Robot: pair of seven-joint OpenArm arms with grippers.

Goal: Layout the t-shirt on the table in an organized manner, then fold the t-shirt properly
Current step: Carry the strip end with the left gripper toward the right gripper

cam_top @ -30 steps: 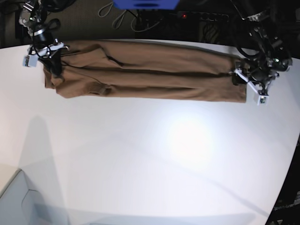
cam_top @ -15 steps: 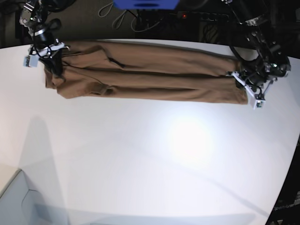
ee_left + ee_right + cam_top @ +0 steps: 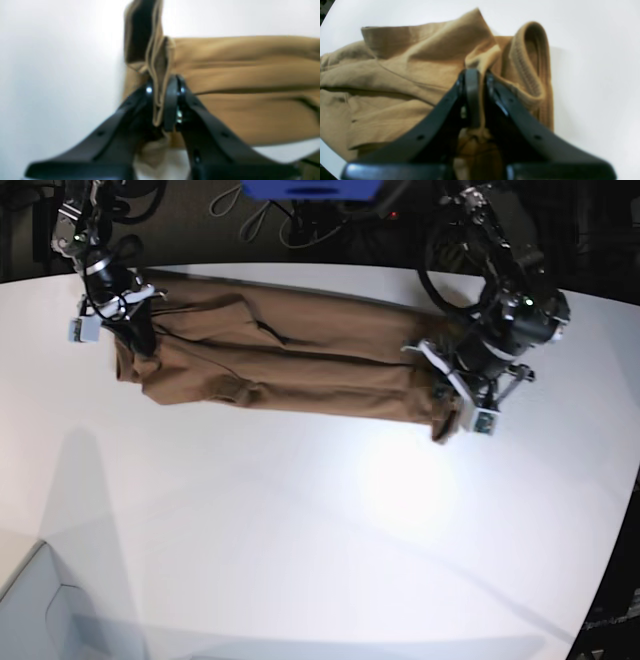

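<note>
The t-shirt [image 3: 290, 355] lies on the far half of the table [image 3: 320, 540], folded lengthwise into a long narrow band. In the base view its long axis runs from about ten o'clock down toward four o'clock. The collar end sits at ten o'clock and the hem end at about three o'clock.

The right gripper [image 3: 476, 75] has its jaws pressed together on a fold of cloth just beside the ribbed collar [image 3: 527, 72], which curls up at one o'clock of the fingers in the right wrist view.

The left gripper [image 3: 162, 97] is clamped on the hem edge. A thin strip of cloth stands upright between its jaws, and the shirt body stretches away toward three o'clock in the left wrist view.
</note>
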